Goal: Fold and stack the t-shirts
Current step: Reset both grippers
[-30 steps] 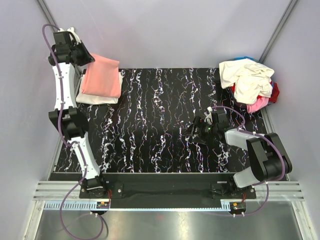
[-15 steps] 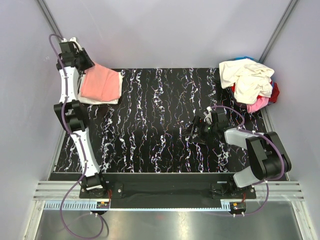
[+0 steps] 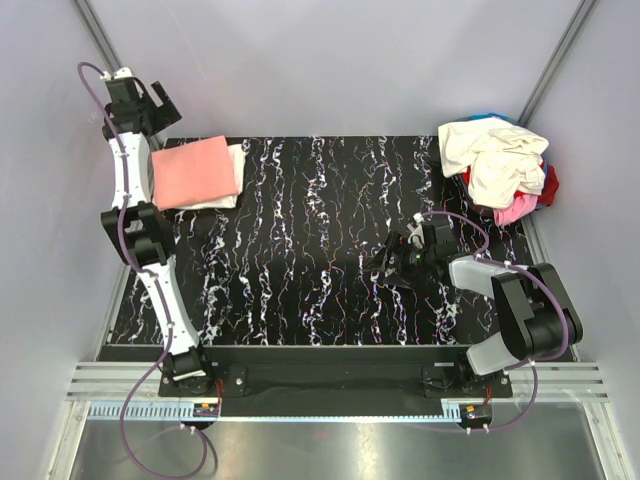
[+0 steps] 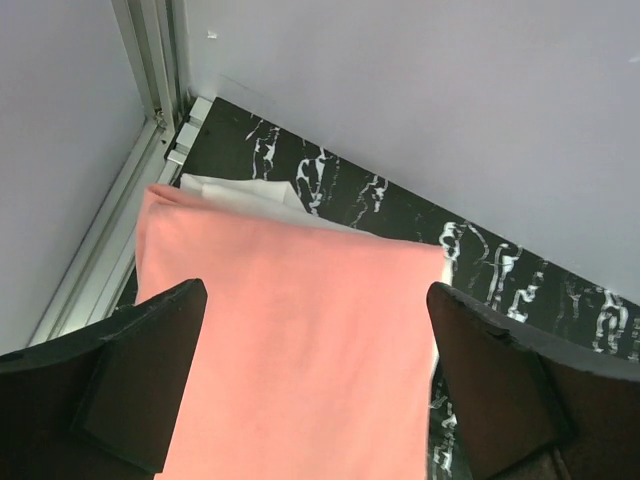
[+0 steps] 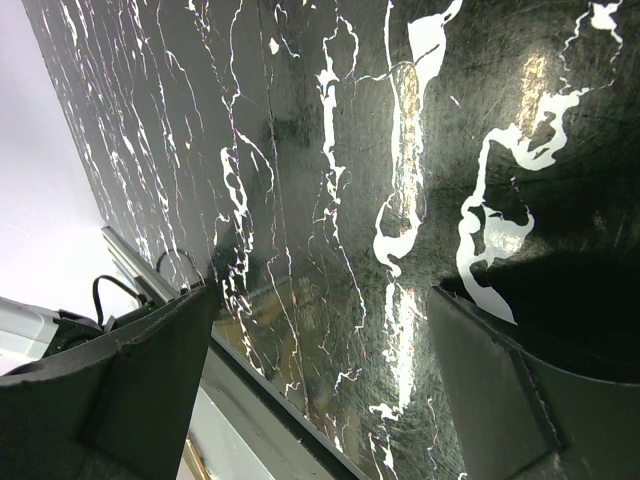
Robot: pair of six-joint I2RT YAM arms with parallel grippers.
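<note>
**Left pincer open over the folded stack, right pincer open low over the desk**

From my station I see the left pincer (image 4: 315,390) up at the far left corner of the desk (image 3: 320,250). Its jaws are spread wide and nothing is gripped between them. Its wrist camera looks down on the salmon-pink t-shirt (image 3: 195,172), which lies folded flat in a neat rectangle. That shirt sits on top of a folded white t-shirt (image 3: 237,165), and the white cloth peeks out along the right and near edges. The stack lies at the far left of the desk, close to the side rail.

The right pincer (image 5: 320,380) is low over the black marbled surface, right of centre, pointing left. Its jaws are also apart, with only bare desk showing between them. I cannot tell whether its fingers touch the surface.

The unfolded t-shirts are heaped in the far right corner, well apart from both pincers. A cream t-shirt (image 3: 495,160) is crumpled on top. A red one (image 3: 548,185) and a bright pink one (image 3: 515,210) show at the heap's right and near edges, and a sliver of blue (image 3: 490,118) shows at the back.
</note>
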